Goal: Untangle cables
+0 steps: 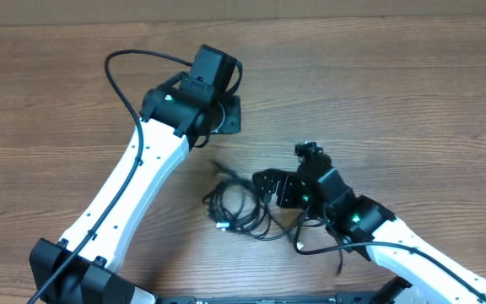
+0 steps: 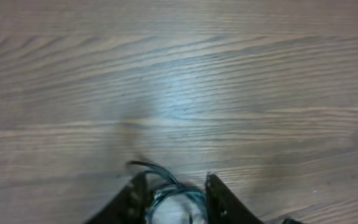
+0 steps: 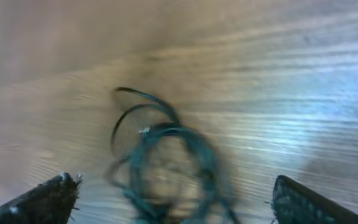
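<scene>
The cables [image 1: 240, 209] are one small knotted bundle of thin black cords on the wooden table, at the middle front. My right gripper [image 1: 270, 187] is open wide just right of the bundle. In the right wrist view its fingertips [image 3: 173, 199] sit in the lower corners with the blurred cable loops [image 3: 166, 146] between and ahead of them. My left gripper [image 1: 224, 118] hangs behind the bundle, apart from it in the overhead view. In the left wrist view its open fingers [image 2: 174, 194] frame blurred cable loops [image 2: 149, 166]; I cannot tell whether they touch.
The wooden table [image 1: 412, 101] stretches around the bundle. A thicker black arm wire [image 1: 121, 80] arcs over the left arm, and another [image 1: 310, 247] loops under the right arm next to the bundle.
</scene>
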{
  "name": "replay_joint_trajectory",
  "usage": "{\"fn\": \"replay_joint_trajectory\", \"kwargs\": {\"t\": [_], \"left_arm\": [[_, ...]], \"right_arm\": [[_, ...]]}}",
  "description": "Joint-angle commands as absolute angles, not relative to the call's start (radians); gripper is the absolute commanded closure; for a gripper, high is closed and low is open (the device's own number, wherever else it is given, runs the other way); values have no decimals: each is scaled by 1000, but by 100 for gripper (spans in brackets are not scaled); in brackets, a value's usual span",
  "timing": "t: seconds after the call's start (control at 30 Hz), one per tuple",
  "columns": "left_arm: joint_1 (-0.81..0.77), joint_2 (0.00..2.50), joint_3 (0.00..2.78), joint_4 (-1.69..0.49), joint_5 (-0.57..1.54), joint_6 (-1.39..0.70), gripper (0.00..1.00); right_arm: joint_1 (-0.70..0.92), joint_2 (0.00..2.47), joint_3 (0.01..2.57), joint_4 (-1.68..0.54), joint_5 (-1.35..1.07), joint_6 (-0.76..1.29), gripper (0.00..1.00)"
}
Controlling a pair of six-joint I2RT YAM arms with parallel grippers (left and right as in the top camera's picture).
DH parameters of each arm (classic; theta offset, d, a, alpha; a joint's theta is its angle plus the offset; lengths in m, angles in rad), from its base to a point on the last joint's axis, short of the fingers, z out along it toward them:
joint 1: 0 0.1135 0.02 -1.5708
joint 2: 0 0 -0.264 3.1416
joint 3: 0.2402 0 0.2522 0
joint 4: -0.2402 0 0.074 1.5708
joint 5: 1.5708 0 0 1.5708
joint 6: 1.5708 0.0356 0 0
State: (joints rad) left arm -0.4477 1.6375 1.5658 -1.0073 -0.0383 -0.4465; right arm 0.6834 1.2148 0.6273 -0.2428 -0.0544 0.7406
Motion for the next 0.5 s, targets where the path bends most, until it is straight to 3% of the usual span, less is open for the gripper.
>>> {"fn": "replay_joint_trajectory", "kwargs": {"t": [0.0, 0.03, 0.1, 0.13, 0.27, 0.47], "left_arm": [[-436, 1648, 1585, -1050, -19, -450, 45], [-436, 1648, 1585, -1065, 7, -450, 28], [-440, 1648, 1584, -1090, 47, -449, 6], [-440, 1648, 1584, -1104, 55, -450, 2], [-441, 1648, 1581, -1164, 78, -454, 0], [-460, 1648, 1467, -1174, 135, -655, 21]], "right_arm": [[686, 1164, 756, -328, 23, 725, 0], [684, 1143, 786, -381, 57, 725, 0], [678, 1089, 852, -502, 135, 725, 0], [677, 1061, 882, -562, 170, 726, 0], [677, 932, 957, -761, 256, 733, 0], [677, 740, 960, -932, 261, 737, 0]]}}
